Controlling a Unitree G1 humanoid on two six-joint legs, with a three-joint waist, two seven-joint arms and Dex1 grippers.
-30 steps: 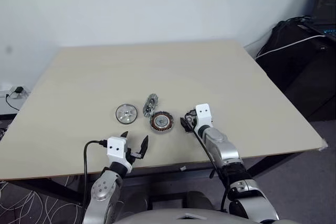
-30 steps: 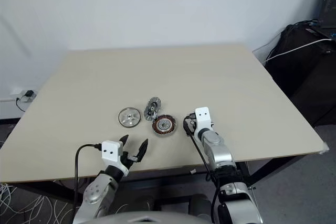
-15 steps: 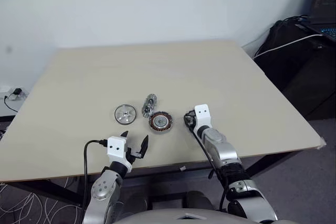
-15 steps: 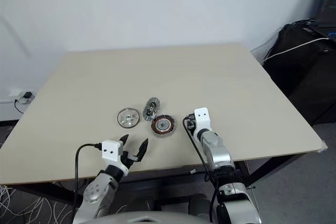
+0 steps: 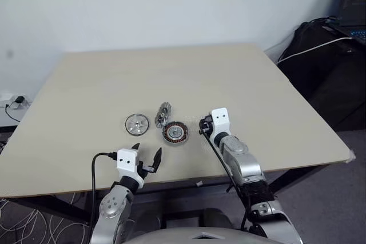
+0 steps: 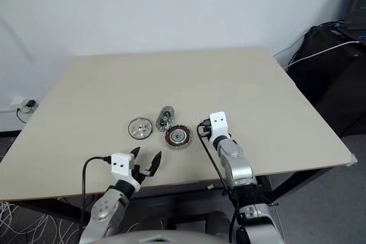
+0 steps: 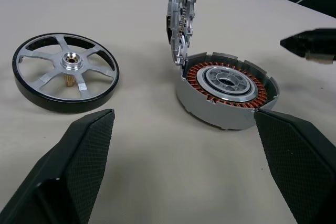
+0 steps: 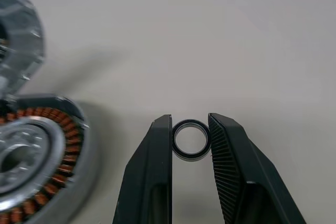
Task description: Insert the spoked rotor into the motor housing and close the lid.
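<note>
The motor housing (image 7: 226, 90) lies flat near the table's front, its copper windings showing. The lid (image 7: 181, 17) stands on edge against the housing's far rim. To the left of them lies the spoked rotor (image 7: 65, 72), a silvery wheel with a dark rim. My right gripper (image 5: 203, 125) hovers just right of the housing, shut on a small dark ring (image 8: 190, 140) pinched between its fingers (image 8: 152, 177). My left gripper (image 5: 147, 151) is open near the front edge, short of the rotor and housing, with nothing in it.
The parts sit on a pale wooden table (image 5: 257, 84) with bare surface around them. Black bags (image 5: 326, 67) with a white cable and a laptop stand off the table's right side. A wall socket with cables (image 5: 14, 102) is at the far left.
My right gripper has shut on the small ring and lifted it off the table, shifting slightly toward the housing. The left gripper and the three motor parts have not moved.
</note>
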